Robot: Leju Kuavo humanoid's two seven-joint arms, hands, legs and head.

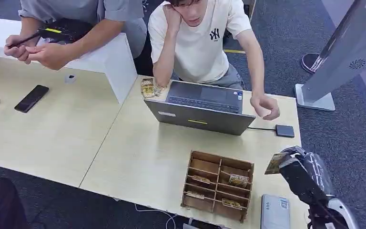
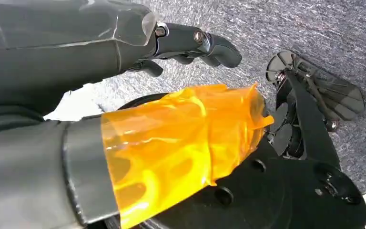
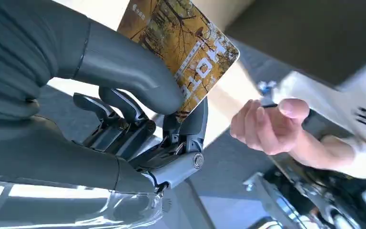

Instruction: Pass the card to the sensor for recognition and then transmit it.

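My right hand [image 1: 301,168] is raised over the table's right end and pinches a card [image 1: 275,163] with an autumn-tree print between thumb and fingers. The right wrist view shows the card [image 3: 187,44] sticking out past the thumb of the right hand [image 3: 124,119]. A small black square sensor [image 1: 285,130] lies on the table beyond the card, cabled to the laptop [image 1: 201,108]. A person's hand [image 1: 265,106] hovers just left of the sensor, its fingers curled [image 3: 271,125]. My left hand [image 2: 76,62] hangs over grey carpet and holds nothing, its fingers [image 2: 205,45] stretched out.
A wooden card organizer [image 1: 218,185] with several cards stands near the table's front edge, with a grey device [image 1: 274,212] to its right. Two people sit behind the table. A phone [image 1: 31,98] lies at the left. A monitor stand [image 1: 314,98] is on the floor at right.
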